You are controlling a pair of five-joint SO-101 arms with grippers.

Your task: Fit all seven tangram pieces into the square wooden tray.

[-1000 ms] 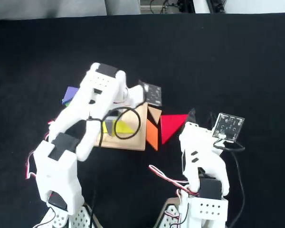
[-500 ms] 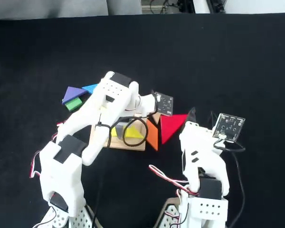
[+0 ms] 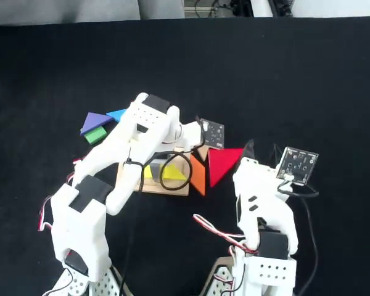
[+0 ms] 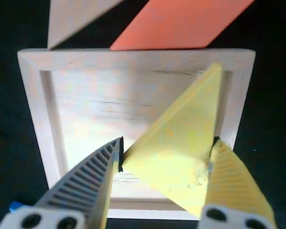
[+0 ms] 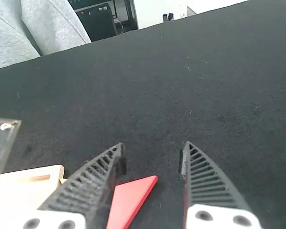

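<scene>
Left jaws grip the yellow triangle (image 4: 178, 148) over the square wooden tray (image 4: 133, 59). It likely needs levelling and squaring into a tray corner before release. Its long axis runs diagonally, tip toward the tray corner beside the orange parallelogram (image 4: 181, 24). Right jaws are part open near the tray, over the red triangle (image 5: 128, 198).

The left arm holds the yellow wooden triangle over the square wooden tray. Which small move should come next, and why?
Probably lower and level the piece before opening the jaws. The left gripper is shut on the yellow wooden triangle above the square wooden tray; the triangle looks tilted, one corner at the tray's rim, not lying flat inside.
</scene>
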